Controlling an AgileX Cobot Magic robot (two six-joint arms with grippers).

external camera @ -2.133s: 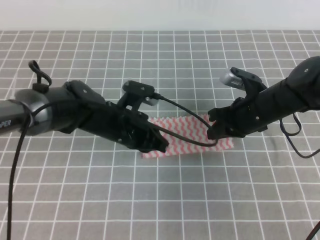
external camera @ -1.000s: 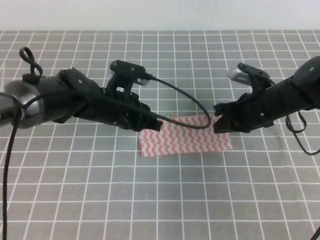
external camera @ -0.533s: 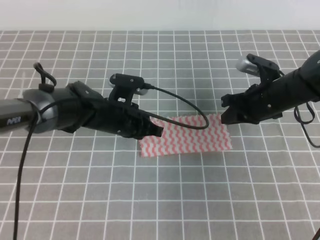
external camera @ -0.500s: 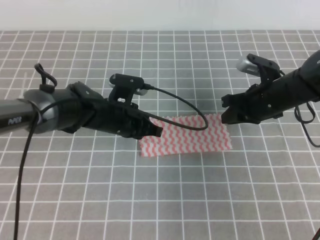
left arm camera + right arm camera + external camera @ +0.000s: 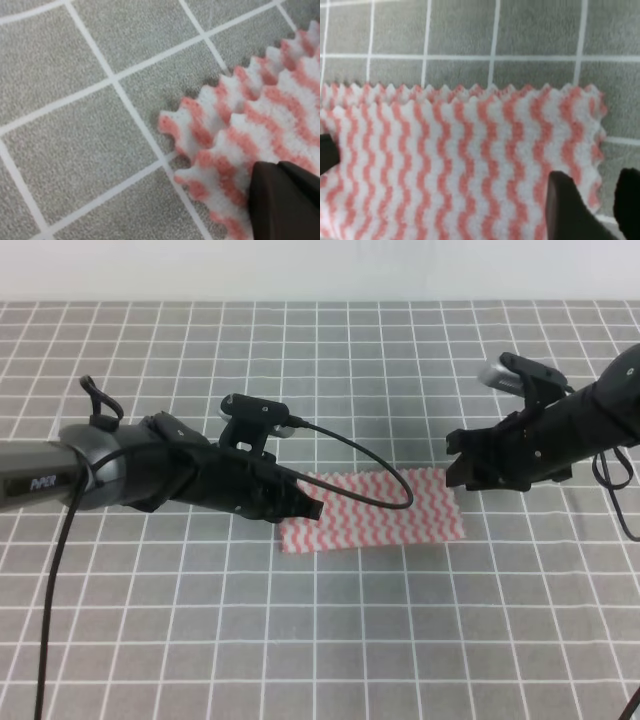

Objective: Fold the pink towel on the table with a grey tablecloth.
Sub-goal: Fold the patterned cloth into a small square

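The pink towel point(image 5: 385, 515) lies as a flat rectangle with two layers on the table with a grey tablecloth point(image 5: 320, 640). My left gripper point(image 5: 312, 508) is low over its left end. In the left wrist view its dark tip point(image 5: 285, 200) looks shut and rests on the towel's point(image 5: 250, 120) doubled jagged corner. My right gripper point(image 5: 455, 472) hovers at the towel's back right corner. The right wrist view shows its fingers point(image 5: 565, 205) slightly apart above the towel point(image 5: 445, 165), with nothing between them.
The grey cloth with its white grid runs in every direction around the towel. A black cable point(image 5: 350, 455) loops from the left wrist camera over the towel's back edge. A pale wall edge point(image 5: 320, 270) bounds the far side.
The towel has stayed as a folded rectangle. My right gripper has drawn back to the right, to over the towel's back right corner. My left arm has dropped slightly toward the towel's left end.
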